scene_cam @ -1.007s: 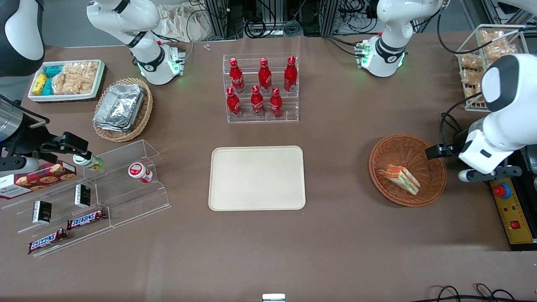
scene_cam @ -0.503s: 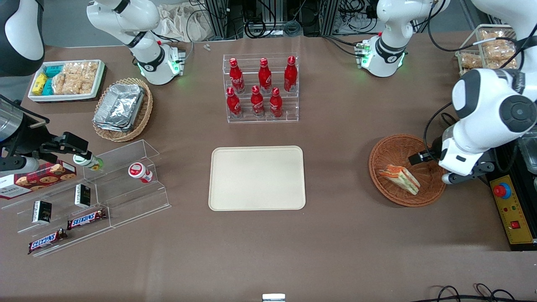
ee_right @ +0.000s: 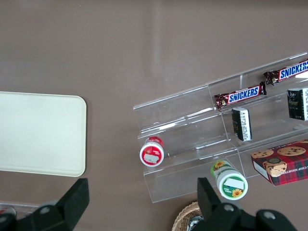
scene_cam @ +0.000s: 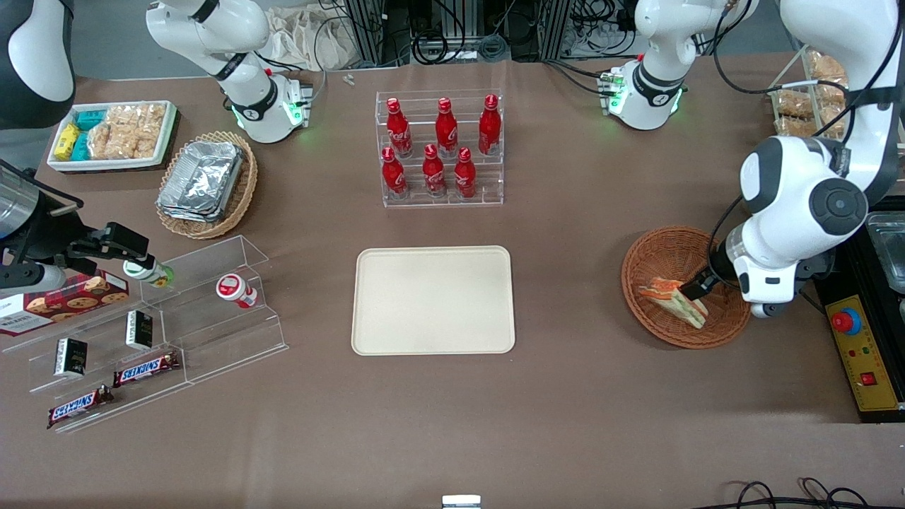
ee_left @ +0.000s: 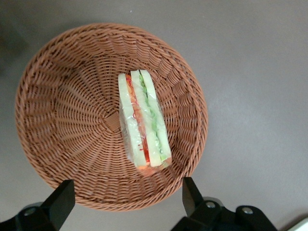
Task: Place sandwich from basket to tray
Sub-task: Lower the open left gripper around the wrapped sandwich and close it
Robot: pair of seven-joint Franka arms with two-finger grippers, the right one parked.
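Brown wicker basket (ee_left: pixel 57 120) cradles the sandwich (ee_left: pixel 143 126) on its side. The hand (ee_left: pixel 127 199) hangs above, fingers spread wide and empty, ready to drop around it.

The basket (ee_left: pixel 57 120) is woven wicker, bumpy and reddish-brown. The sandwich (ee_left: pixel 143 122) sits in it, wrapped in clear, shiny plastic film over soft white bread. The gripper (ee_left: pixel 126 204) above the basket has wide-apart black fingers (ee_left: pixel 60 202) of dull plastic. The tray (scene_cam: pixel 433 300) looks smooth, matt and cream. The table (scene_cam: pixel 565 424) is bare, smooth and dull brown.
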